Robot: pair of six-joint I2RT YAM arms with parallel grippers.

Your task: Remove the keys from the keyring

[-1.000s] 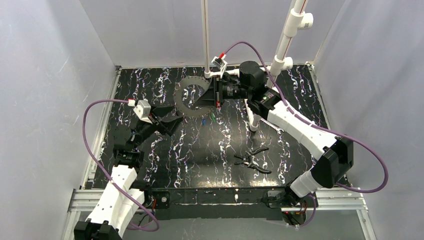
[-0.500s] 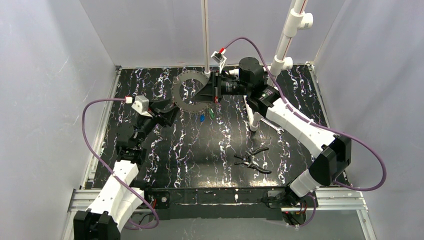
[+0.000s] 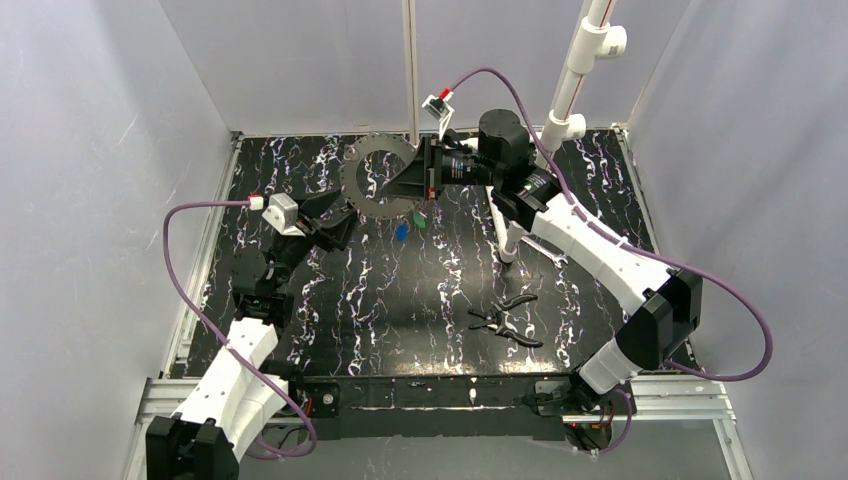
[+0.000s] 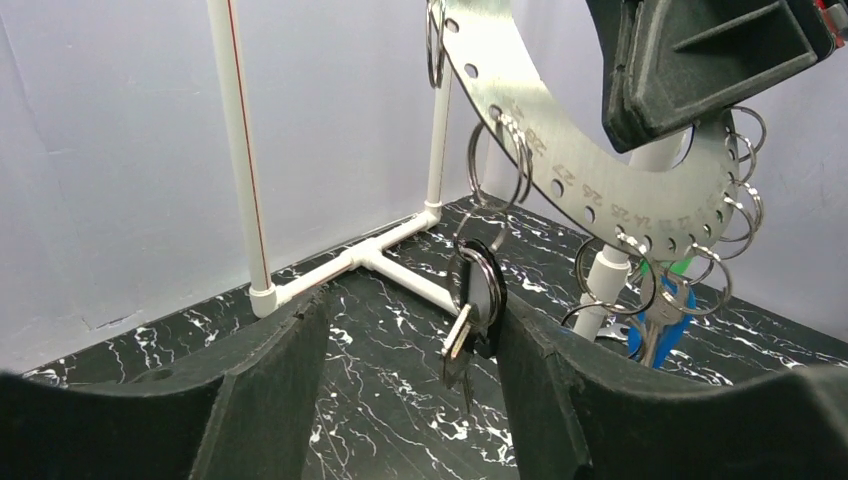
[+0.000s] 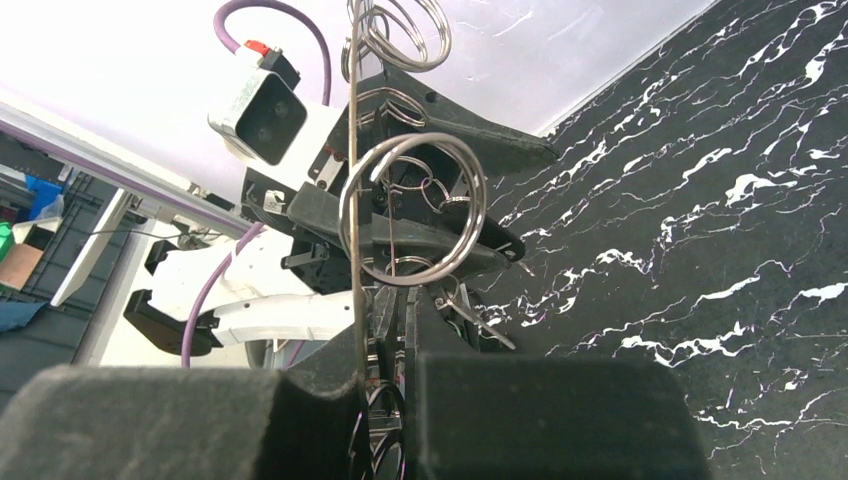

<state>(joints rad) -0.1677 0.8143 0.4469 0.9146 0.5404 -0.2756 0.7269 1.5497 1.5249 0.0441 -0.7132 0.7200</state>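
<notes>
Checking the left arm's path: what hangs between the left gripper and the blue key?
In the left wrist view, a black-headed key hangs between the left gripper and the blue key.

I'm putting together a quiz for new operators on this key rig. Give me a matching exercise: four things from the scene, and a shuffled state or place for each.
Things:
1. curved metal plate
2. pliers
3. left gripper
4. blue-headed key

States or places:
A. open, holding nothing
B. hanging below the plate
C. clamped in the right gripper
D. lying flat on the table

Pairs: 1-C, 2-D, 3-A, 4-B.
</notes>
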